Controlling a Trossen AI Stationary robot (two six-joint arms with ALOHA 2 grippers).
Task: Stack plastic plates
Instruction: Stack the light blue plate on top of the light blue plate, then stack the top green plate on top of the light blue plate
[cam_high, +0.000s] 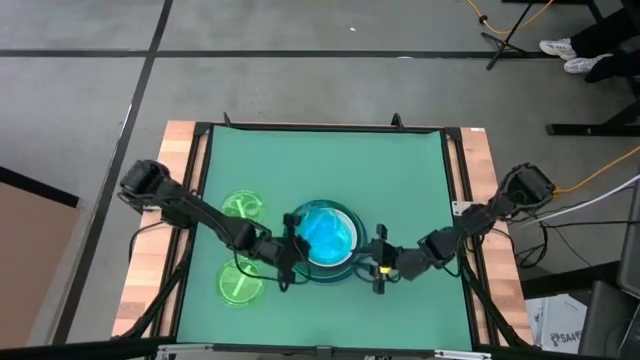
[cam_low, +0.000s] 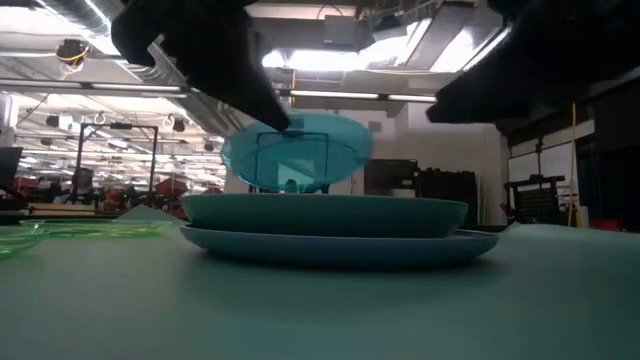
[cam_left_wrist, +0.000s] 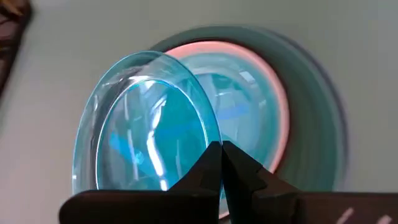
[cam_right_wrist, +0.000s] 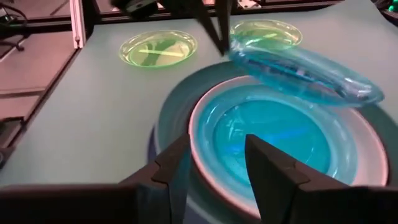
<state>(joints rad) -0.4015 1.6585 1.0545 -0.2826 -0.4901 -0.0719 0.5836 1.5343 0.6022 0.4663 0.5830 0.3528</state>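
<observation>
While the left gripper (cam_left_wrist: 221, 163) pinches the rim of a cyan plate (cam_left_wrist: 146, 121), its fingers pressed together on that edge, the plate hangs tilted in the air just above the stack (cam_high: 330, 262) at the middle of the mat (cam_high: 400, 170). Seen from table height, the held plate (cam_low: 295, 150) clears the pile beneath it and touches nothing but the fingers.

That pile counts, from the bottom: one blue plate (cam_low: 340, 245), one green plate (cam_low: 325, 213) on it, then a white plate (cam_right_wrist: 202, 112) nested inside, and a second cyan plate (cam_right_wrist: 273, 140) lying flat in the white one. Whether anything more sits between these layers cannot be told.

Two lime plates (cam_high: 243, 207) (cam_high: 241, 283) lie apart on the mat to the left of the stack, well clear of both grippers.

Close by the stack's right edge, the right gripper (cam_right_wrist: 214, 165) hovers well above the mat with its fingers spread and nothing between them.

So: two cyan, two lime, one white, one green, one blue.
</observation>
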